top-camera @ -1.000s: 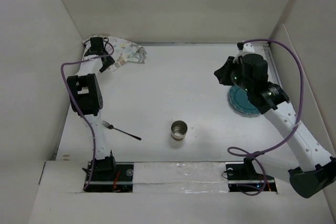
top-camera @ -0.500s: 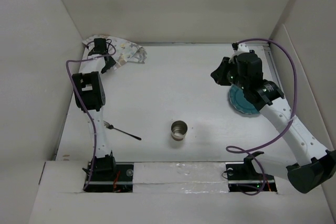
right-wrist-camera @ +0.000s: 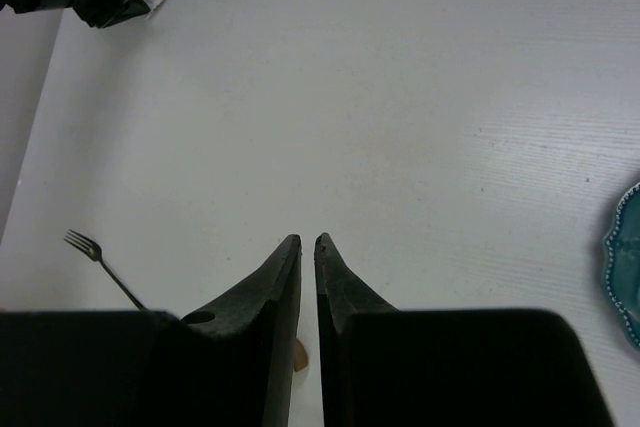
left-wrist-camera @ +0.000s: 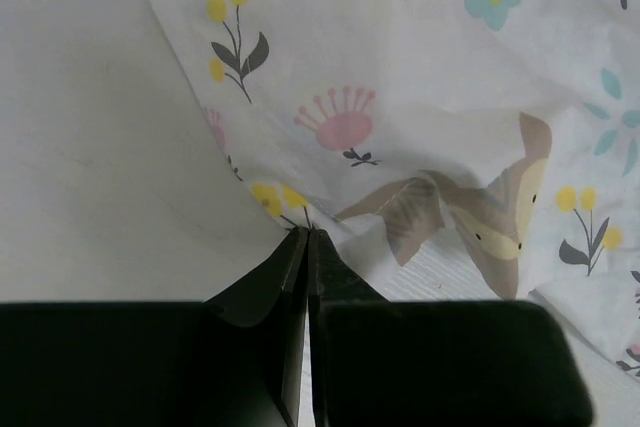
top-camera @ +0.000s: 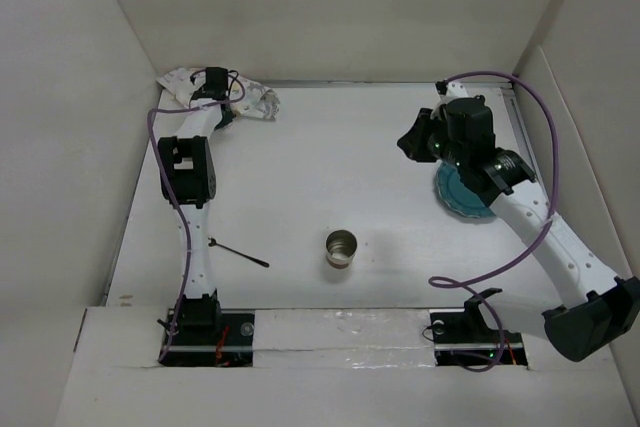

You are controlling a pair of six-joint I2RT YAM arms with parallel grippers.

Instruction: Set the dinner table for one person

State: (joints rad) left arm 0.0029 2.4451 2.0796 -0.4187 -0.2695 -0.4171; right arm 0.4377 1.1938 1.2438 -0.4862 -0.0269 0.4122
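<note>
Your left gripper [left-wrist-camera: 307, 236] pinched the placemat [left-wrist-camera: 400, 67] at its fingertips; your right gripper [right-wrist-camera: 308, 241] sat pressed together, empty, with the plate [right-wrist-camera: 626, 267] off to its right.

Table [top-camera: 330, 147]: plain matte white.
Placemat [left-wrist-camera: 450, 77], far left corner: white cloth with a pastel print. Motifs are yellow buds on dark stems, a pink flower, a blue flower, a tan deer and grey-green leaves.
Plate [top-camera: 458, 195], near right edge: teal.
Cup [top-camera: 341, 247]: bare silver metal.
Fork [right-wrist-camera: 100, 262]: black.
Left tool [left-wrist-camera: 307, 239] and right tool [right-wrist-camera: 308, 244]: black.
Cables [top-camera: 548, 137]: purple.
</note>
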